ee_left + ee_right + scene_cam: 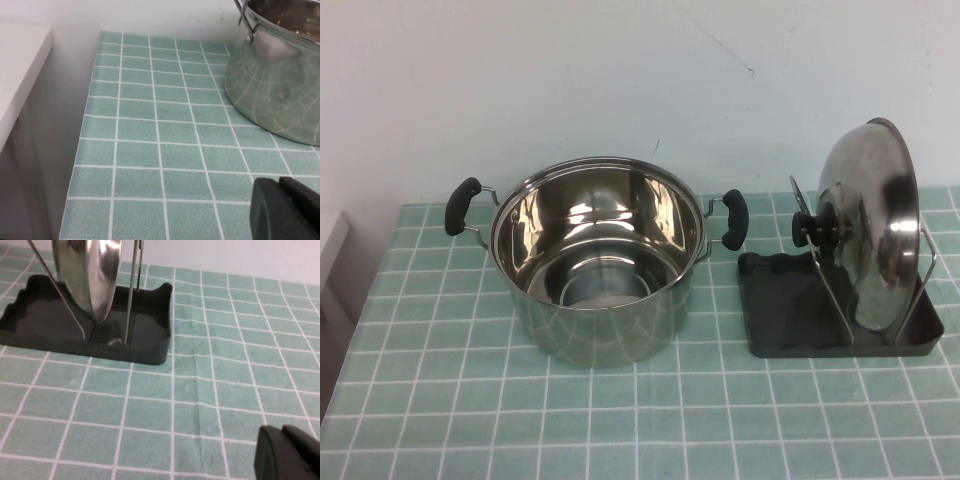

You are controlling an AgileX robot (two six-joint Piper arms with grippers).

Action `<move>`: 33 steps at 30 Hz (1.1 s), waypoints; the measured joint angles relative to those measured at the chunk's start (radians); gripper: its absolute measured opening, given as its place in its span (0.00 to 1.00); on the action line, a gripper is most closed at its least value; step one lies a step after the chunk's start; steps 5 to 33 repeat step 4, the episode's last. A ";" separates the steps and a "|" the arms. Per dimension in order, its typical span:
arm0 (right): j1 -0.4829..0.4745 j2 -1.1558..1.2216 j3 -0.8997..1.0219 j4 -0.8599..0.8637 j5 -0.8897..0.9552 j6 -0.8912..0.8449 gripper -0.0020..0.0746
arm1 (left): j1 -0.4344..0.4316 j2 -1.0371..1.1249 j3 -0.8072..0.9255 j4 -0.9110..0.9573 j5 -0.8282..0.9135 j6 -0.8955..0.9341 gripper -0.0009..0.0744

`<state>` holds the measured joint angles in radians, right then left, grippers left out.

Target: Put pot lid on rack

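Both claws point(287, 210) point(287, 452) raised; pot lid point(873, 225) upright in rack point(790, 305).

A deep steel pot point(595, 262) with two black side handles is set upright and uncovered on a table point(440, 400) that is covered by a green cloth with a white grid. A plain white wall point(520, 80) is seen behind it. A white surface point(20, 65) is seen beside the table's left edge.

raised overview, two low wrist close-ups
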<state>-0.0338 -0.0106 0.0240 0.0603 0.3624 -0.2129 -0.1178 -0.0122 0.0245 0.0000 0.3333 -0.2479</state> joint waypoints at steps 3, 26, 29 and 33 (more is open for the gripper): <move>0.000 0.000 0.000 0.000 0.000 0.000 0.02 | 0.000 0.000 0.000 0.000 0.000 0.000 0.01; 0.000 0.000 0.000 0.000 0.000 0.000 0.02 | 0.000 0.000 0.000 0.000 0.000 0.000 0.01; 0.000 0.000 0.000 0.000 0.000 0.000 0.02 | 0.000 0.000 0.000 0.000 0.000 0.000 0.01; 0.000 0.000 0.000 0.000 0.000 0.000 0.02 | 0.000 0.000 0.000 0.000 0.000 0.000 0.01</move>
